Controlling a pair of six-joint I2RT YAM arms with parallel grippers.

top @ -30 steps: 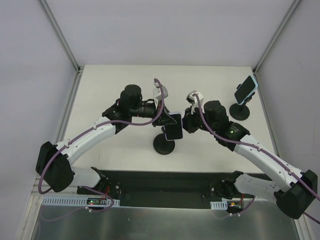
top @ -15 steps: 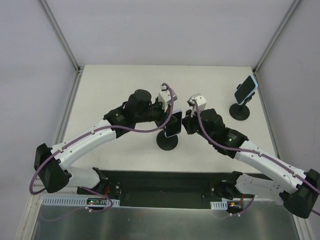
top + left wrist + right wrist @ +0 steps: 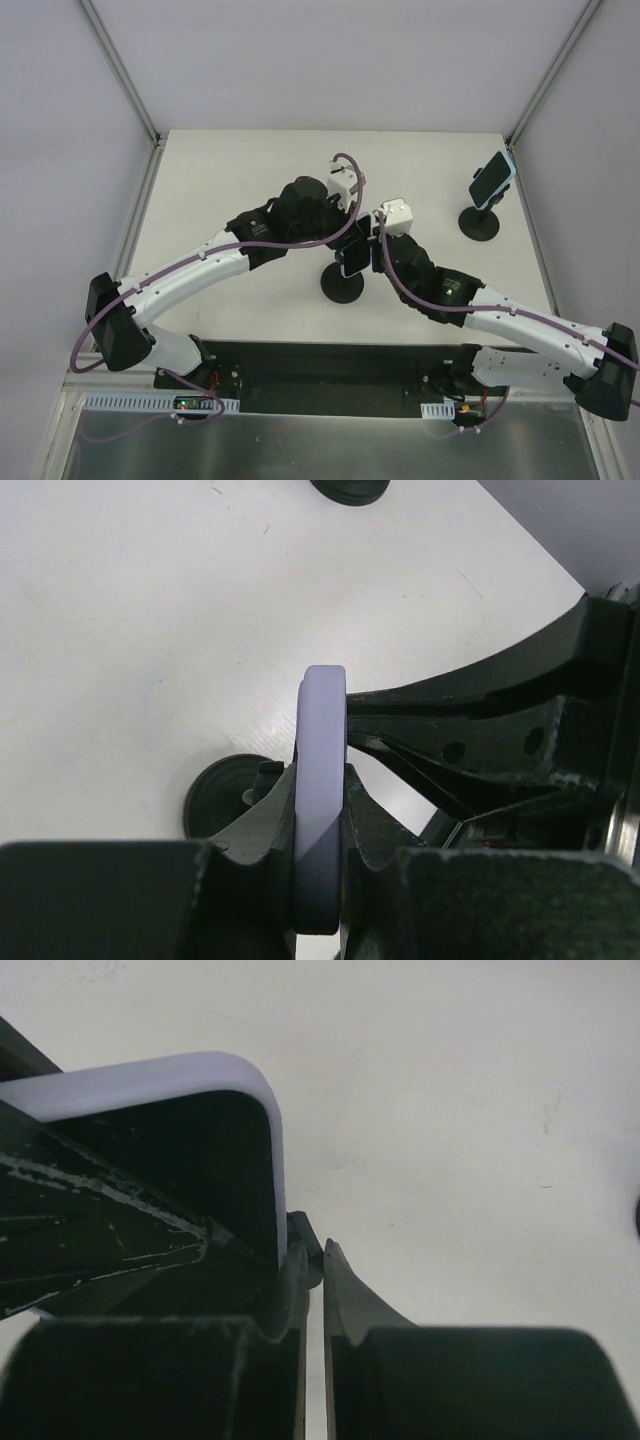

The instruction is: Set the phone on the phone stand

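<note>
From above, my left claw [image 3: 352,250] is out over the middle of the table [image 3: 220,180], pinching the phone [image 3: 351,260] by its two faces. The phone hangs right over the near phone stand [image 3: 343,286], whose round black base sits on the table below. I cannot tell from here whether phone and stand touch. My right claw [image 3: 376,248] has its tips just beside the phone's right edge. Far off to the right, a second phone [image 3: 491,178] rests tilted on a second stand [image 3: 480,222].

In my left wrist view, the phone [image 3: 322,720] shows edge-on, a lavender case standing upright, with my fingers [image 3: 275,810] pressed against both sides of it. The stand's base [image 3: 222,795] lies below and to the left of the phone. My right claw [image 3: 365,725] tapers in from the right, its tips at the phone's side.

In my right wrist view, my right claw [image 3: 315,1260] is closed, only a hairline slit between the tips, and I see nothing between them. The phone's rounded corner [image 3: 170,1140], dark screen and pale rim, sits just left of those tips.
</note>
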